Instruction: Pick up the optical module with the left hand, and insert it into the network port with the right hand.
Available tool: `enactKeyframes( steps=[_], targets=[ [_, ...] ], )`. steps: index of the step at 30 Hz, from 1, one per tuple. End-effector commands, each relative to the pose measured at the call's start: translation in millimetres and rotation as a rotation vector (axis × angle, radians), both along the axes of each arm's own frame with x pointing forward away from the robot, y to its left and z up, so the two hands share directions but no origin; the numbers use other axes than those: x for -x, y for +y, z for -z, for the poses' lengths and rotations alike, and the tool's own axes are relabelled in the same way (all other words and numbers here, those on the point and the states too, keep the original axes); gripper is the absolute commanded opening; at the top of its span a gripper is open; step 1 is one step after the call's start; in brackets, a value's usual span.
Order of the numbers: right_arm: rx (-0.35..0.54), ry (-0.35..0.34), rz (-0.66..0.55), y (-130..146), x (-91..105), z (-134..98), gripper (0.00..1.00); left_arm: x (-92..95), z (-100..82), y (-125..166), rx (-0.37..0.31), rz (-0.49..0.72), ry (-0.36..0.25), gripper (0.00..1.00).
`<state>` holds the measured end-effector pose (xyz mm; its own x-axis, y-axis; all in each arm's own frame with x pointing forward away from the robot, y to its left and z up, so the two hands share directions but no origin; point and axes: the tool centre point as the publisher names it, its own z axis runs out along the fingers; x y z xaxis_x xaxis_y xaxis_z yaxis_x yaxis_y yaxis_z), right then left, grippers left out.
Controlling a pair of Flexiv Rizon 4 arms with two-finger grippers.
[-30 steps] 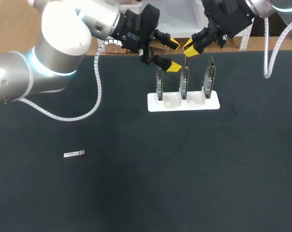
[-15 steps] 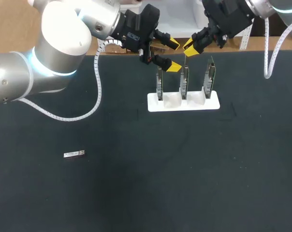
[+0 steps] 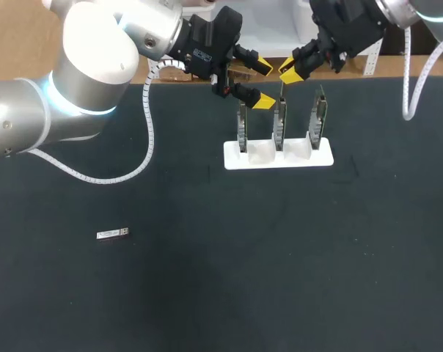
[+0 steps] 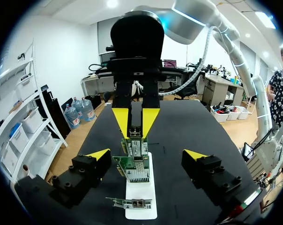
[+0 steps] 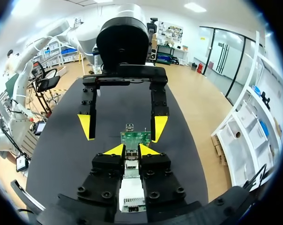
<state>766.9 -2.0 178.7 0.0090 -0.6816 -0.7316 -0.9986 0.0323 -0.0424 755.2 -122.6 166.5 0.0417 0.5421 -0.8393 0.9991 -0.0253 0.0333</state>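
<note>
Head view: the small silver optical module [image 3: 112, 235] lies flat on the dark desk [image 3: 221, 293], at its left side and well apart from both hands. The left hand [image 3: 261, 83] is spread wide and grasps nothing, near the white holder [image 3: 278, 156] with three upright green circuit boards. The right hand [image 3: 289, 71] hangs just above the middle board [image 3: 279, 125], with only a narrow gap between its yellow tips.
</note>
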Motion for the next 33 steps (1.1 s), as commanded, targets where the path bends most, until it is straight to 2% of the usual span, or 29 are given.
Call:
enactKeyframes(
  steps=[1, 14, 33],
  targets=[
    [0.004, -0.017, 0.003, -0.8, 6.3, -0.8, 0.0, -1.8, -0.1, -0.6, -0.002, 0.003, 0.002, 1.0],
    [0.008, -0.026, -0.001, 0.9, 5.5, 0.5, 0.0, -1.8, -0.1, -0.6, -0.002, 0.003, 0.002, 1.0],
    [0.024, 0.003, -0.01, 1.5, -2.6, 8.3, 0.0, -1.8, -0.1, -0.6, -0.002, 0.003, 0.002, 1.0]
  ],
)
